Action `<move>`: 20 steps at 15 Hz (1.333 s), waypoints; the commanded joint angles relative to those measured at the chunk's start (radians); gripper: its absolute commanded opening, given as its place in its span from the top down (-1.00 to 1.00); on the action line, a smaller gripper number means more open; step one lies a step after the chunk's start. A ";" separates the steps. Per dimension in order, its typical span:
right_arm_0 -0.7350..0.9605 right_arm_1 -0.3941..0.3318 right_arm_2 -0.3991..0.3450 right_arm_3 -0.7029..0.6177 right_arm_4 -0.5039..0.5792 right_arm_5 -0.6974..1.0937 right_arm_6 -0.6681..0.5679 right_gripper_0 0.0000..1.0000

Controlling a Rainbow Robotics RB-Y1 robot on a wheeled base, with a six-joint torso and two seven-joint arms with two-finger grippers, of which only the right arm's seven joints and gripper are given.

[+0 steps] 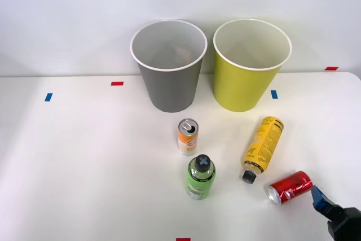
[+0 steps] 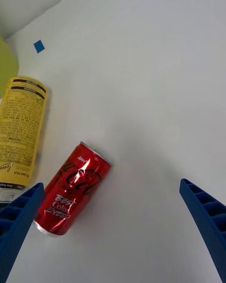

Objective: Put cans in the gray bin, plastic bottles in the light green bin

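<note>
Our gripper (image 2: 113, 226) is wide open near the right desk edge, and the red can (image 1: 290, 187) lies sideways just left of it.

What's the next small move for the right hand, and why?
Probably shift the right hand sideways over the red can and lower. Its fingers are spread wide, but the can lies on its side off-centre, next to one finger rather than between them, close beside the yellow bottle.

bins (image 1: 169, 66) behind, cans (image 1: 188, 136) and bottles (image 1: 201, 176) in front
</note>
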 commanded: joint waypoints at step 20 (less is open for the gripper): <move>-0.545 -0.579 0.164 0.058 -0.091 0.602 -1.177 -1.00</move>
